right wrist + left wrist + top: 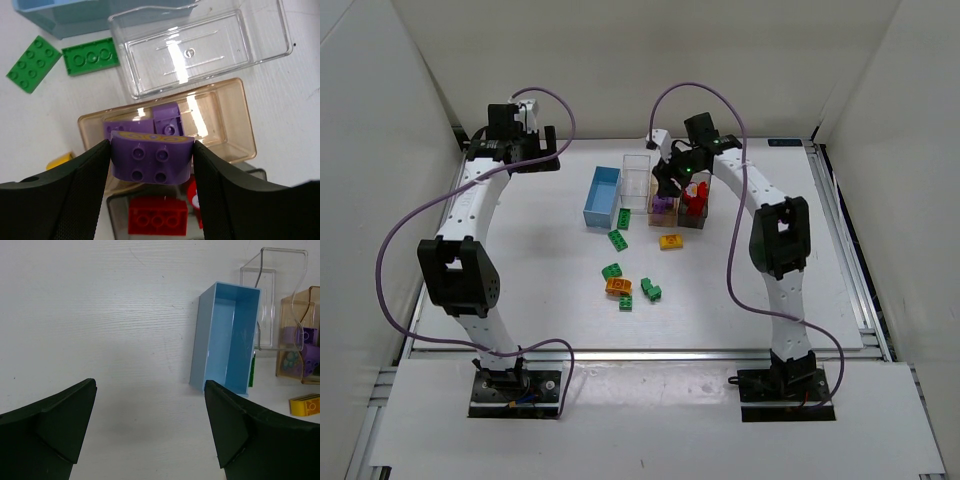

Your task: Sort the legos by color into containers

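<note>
Legos [619, 286] sort by colour: the right gripper [151, 172] grasps a purple studded plastic brick [151, 159] over the translucent peach-tan bin [241, 117], which holds purple bricks [168, 120]. Left gripper [150, 425] hangs released, empty.

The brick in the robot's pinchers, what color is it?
Purple. The brick in the right gripper shows best in the right wrist view.

Four bins [592, 199], about a dozen legos [618, 287]
</note>
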`<state>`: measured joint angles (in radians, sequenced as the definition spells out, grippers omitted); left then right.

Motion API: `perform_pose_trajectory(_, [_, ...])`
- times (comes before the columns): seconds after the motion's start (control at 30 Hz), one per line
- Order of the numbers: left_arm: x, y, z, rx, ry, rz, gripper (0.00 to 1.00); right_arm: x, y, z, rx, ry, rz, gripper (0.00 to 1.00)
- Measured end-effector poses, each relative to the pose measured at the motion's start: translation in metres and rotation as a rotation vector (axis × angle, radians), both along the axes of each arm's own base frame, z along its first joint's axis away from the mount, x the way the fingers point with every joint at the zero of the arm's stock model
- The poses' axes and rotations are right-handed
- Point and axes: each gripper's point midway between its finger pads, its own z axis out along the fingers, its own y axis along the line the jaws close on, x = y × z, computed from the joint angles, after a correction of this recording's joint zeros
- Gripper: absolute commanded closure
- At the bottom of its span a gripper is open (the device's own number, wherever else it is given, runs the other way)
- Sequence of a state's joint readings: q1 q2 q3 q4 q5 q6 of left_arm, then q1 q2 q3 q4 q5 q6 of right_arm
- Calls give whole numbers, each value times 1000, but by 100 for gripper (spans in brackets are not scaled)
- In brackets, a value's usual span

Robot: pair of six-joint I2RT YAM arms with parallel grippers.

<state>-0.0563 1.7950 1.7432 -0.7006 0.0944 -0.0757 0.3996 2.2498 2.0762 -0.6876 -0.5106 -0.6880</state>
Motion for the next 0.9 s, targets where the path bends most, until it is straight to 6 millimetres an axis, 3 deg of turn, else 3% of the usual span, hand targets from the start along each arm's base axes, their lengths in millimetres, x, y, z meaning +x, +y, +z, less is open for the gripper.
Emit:
perform_pose_trajectory(0.3, [-1, 0, -1, 2, 7, 0, 1, 33, 11, -21, -31, -56, -25, 62])
perform_pose_trajectory(0.47, [-2, 1, 1, 7, 14, -5, 1, 40, 9, -34, -63, -64, -38, 61])
perform_pose_trajectory(0.63, [-2, -4, -2, -4, 25, -31, 1, 45, 6, -36, -82, -81, -52, 31])
perform_pose_trajectory(0.73, [-6, -10, -3, -18, 37, -75, 1, 46, 5, -42, -88, -87, -62, 23])
perform_pose_trajectory(0.9, [-10, -20, -6, -47, 39, -135, 1, 32, 3, -54, -103, -49, -62, 21])
